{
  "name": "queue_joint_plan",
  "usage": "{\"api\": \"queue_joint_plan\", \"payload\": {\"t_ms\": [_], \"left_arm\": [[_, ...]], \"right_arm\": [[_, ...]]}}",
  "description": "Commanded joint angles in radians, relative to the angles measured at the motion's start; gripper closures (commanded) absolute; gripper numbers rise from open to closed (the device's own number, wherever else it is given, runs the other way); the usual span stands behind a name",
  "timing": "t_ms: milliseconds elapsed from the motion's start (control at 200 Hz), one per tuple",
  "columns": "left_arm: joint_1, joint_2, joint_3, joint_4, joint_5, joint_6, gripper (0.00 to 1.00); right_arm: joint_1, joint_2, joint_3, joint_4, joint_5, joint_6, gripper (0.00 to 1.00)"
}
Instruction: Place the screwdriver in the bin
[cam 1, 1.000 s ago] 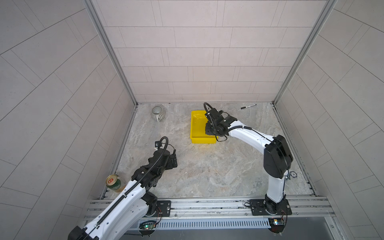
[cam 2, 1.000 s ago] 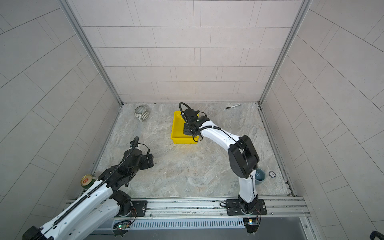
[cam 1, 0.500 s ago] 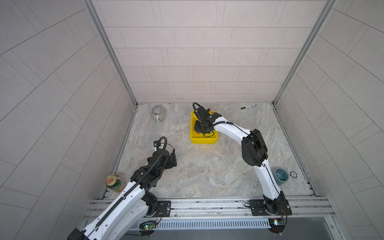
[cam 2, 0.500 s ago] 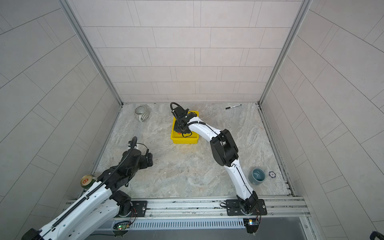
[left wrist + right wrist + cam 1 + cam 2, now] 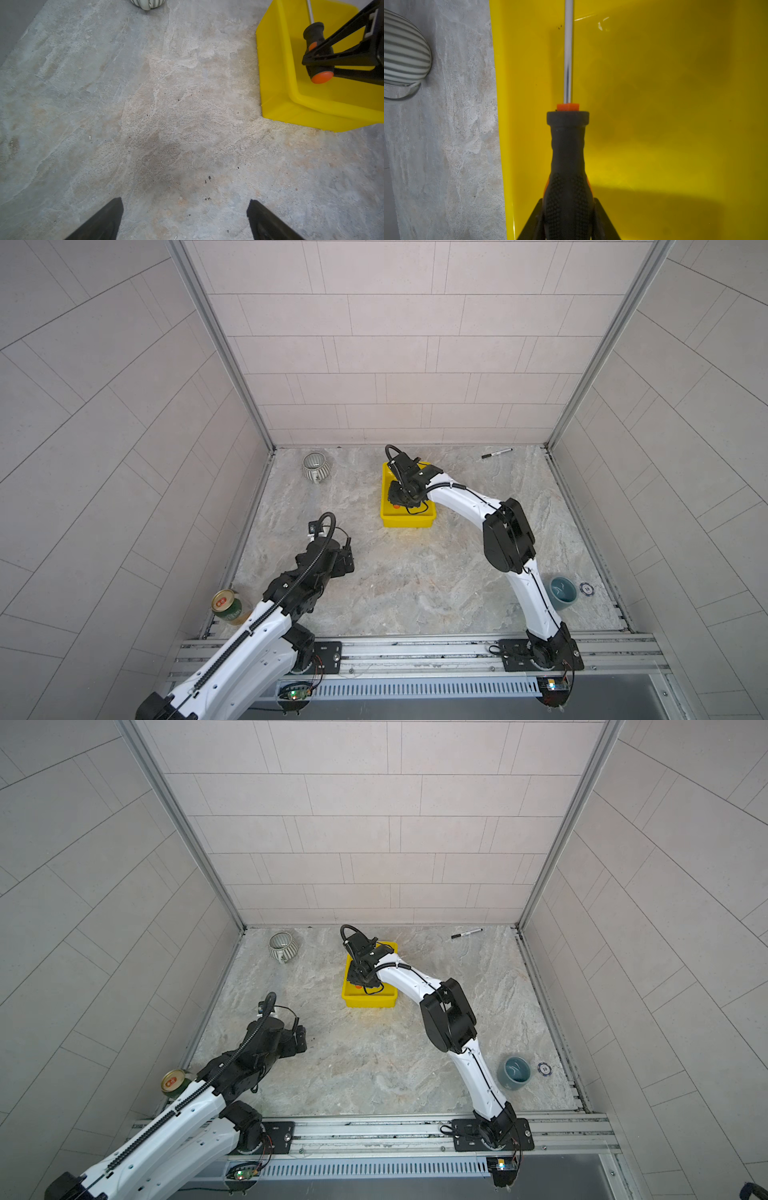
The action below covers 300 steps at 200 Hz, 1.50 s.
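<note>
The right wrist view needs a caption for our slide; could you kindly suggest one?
Right hand straddles the screwdriver handle, shaft pointing ahead over the yellow bin; striped mug outside it.

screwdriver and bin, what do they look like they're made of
Screwdriver: the handle looks like matte black rubber or soft plastic, with a dimpled grip and orange plastic ends; the shaft is bright metal with a mirror-like streak.
Bin: probably glossy yellow moulded plastic, smooth with pale highlights.

Both arms wear glossy white shells between bulky black joint housings. A black ribbed cable chain (image 5: 241, 635) runs along the left arm (image 5: 257, 651); a thin black cable (image 5: 465, 489) follows the right arm (image 5: 457, 506). Behind the black wedge-shaped fingers (image 5: 104, 222), a black hose (image 5: 332, 522) loops upward.
</note>
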Motion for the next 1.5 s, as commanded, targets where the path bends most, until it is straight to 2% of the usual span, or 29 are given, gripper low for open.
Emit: {"api": "queue_joint_plan", "payload": {"t_ms": [0, 105, 325, 485, 641, 861, 1036, 1081, 1136, 1186, 1241, 1356, 1426, 1496], "left_arm": [[-0.001, -0.002, 0.005, 0.006, -0.018, 0.007, 0.00], [-0.001, 0.000, 0.005, 0.006, -0.019, 0.007, 0.00], [-0.001, 0.005, 0.008, 0.005, -0.022, 0.007, 0.00], [-0.001, 0.007, 0.007, 0.000, -0.024, 0.004, 0.00], [-0.002, 0.012, 0.004, 0.002, -0.028, -0.004, 0.00], [-0.001, 0.018, 0.002, 0.002, -0.020, -0.013, 0.00], [-0.001, 0.028, 0.003, 0.005, -0.005, -0.011, 0.00], [-0.002, 0.032, 0.004, 0.005, 0.000, -0.011, 0.00], [-0.001, 0.036, 0.005, 0.003, 0.000, -0.011, 0.00], [-0.002, 0.036, 0.007, -0.002, -0.003, -0.011, 0.00], [-0.002, 0.035, 0.007, -0.007, -0.006, -0.014, 0.00], [-0.001, 0.023, 0.004, -0.012, -0.013, -0.016, 0.00], [-0.002, 0.017, 0.002, -0.014, -0.017, -0.017, 0.00], [-0.002, 0.014, 0.001, -0.014, -0.020, -0.018, 0.00]], "right_arm": [[0.003, -0.009, 0.019, -0.021, 0.012, 0.009, 0.63], [0.003, -0.021, 0.019, -0.025, 0.018, 0.004, 0.58], [0.001, -0.072, 0.019, -0.049, 0.031, -0.020, 0.58], [-0.002, -0.189, -0.015, -0.136, 0.115, -0.124, 0.58], [-0.017, -0.400, -0.231, -0.160, 0.254, -0.237, 0.58], [-0.040, -0.710, -0.667, -0.148, 0.478, -0.330, 0.58], [-0.111, -0.862, -0.812, -0.109, 0.515, -0.375, 0.58], [-0.128, -0.886, -0.832, -0.065, 0.522, -0.418, 0.57], [-0.144, -0.910, -0.864, 0.033, 0.585, -0.485, 0.53], [-0.158, -0.930, -0.914, 0.172, 0.688, -0.557, 0.50], [-0.182, -0.945, -0.992, 0.386, 0.761, -0.697, 0.47], [-0.249, -0.941, -1.157, 0.788, 0.761, -0.960, 0.43], [-0.275, -0.915, -1.248, 0.976, 0.763, -1.057, 0.40], [-0.298, -0.884, -1.311, 1.101, 0.768, -1.095, 0.39]]}}
